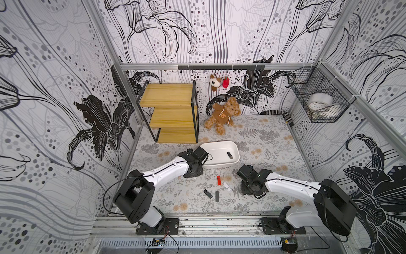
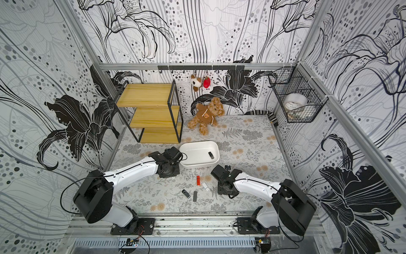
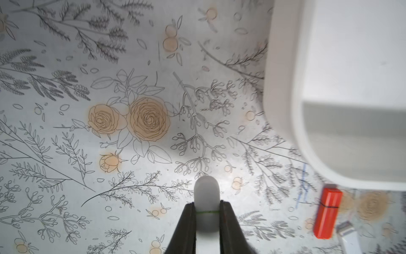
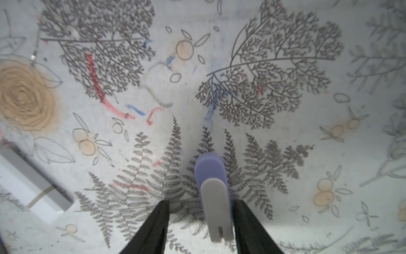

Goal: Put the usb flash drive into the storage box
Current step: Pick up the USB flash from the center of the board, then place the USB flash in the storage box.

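Storage box (image 1: 219, 166) between teddy bear (image 1: 223, 114) and red flash drive (image 1: 218, 180), shelf (image 1: 173, 117) nearby

A black flash drive (image 1: 229, 155) lies inside the white storage box (image 1: 222, 165)

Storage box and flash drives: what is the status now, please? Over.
Left gripper shut on a whitish-grey drive; right gripper partly open, empty. Black drive in storage box; red drive, white drive, two dark drives on table. Nothing blocks the box.

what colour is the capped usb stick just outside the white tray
Orange-red flash drive; clearest in left wrist view.
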Tool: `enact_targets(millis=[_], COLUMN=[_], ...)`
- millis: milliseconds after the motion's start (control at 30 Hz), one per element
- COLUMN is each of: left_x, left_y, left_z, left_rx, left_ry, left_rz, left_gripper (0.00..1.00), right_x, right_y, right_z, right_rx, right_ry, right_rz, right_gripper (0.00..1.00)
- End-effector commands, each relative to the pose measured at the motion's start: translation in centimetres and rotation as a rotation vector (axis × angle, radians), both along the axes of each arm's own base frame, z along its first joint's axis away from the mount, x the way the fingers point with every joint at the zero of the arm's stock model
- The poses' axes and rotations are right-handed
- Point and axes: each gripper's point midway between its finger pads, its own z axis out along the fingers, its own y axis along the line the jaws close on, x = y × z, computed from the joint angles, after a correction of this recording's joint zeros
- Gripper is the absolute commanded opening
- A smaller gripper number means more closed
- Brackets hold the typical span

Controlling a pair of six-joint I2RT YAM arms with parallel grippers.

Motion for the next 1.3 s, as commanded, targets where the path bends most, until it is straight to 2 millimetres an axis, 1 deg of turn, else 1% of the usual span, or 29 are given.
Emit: enact_targets(millis=[0,100,200,300,367,500,600,733,800,867,1133,1267], left_x=[1.0,1.9,3.0,4.7,5.8,8.2,9.7,10.8,11.0,11.4,12.6,13.5], left_y=[-1.1,-2.6,-4.0,-6.3,-8.1,-11.5,-13.2,-14.4,-15.0,-15.1,-16.1,-17.0], left_z=[2.7,3.9,4.7,5.3,5.3,4.6,3.9,2.4,1.4,0.3,-2.6,-3.4], left_rx=[-0.04,-0.072,-0.076,-0.093,-0.09,-0.07,-0.075,-0.084,-0.085,-0.07,-0.054,-0.059], left_ry=[-0.046,-0.063,-0.073,-0.089,-0.09,-0.08,-0.078,-0.064,-0.051,-0.044,-0.026,-0.024], left_rz=[-0.021,-0.037,-0.057,-0.088,-0.118,-0.165,-0.176,-0.182,-0.188,-0.185,-0.182,-0.188], left_gripper=[0.0,0.0,0.0,0.0,0.0,0.0,0.0,0.0,0.0,0.0,0.0,0.0], right_x=[-0.7,-0.6,-0.4,-0.2,-0.3,-0.6,-0.6,-0.5,-0.6,-0.6,-0.5,-0.6], right_y=[-0.8,-1.1,-1.3,-1.4,-1.4,-1.6,-1.5,-1.3,-1.3,-1.5,-1.6,-1.6], right_z=[-0.9,-1.1,-1.2,-1.2,-1.4,-1.7,-1.7,-1.7,-1.9,-1.9,-1.5,-1.6], right_rx=[-0.022,-0.042,-0.061,-0.062,-0.066,-0.067,-0.064,-0.057,-0.062,-0.072,-0.063,-0.066], right_ry=[0.029,0.029,0.023,0.019,0.024,0.037,0.039,0.043,0.047,0.049,0.029,0.037], right_rz=[-0.005,0.0,0.006,0.011,0.013,0.014,0.015,0.017,0.019,0.02,0.014,0.022], right_gripper=[0.48,0.47,0.46,0.43,0.4,0.28,0.22,0.13,0.07,0.0,0.0,0.0])
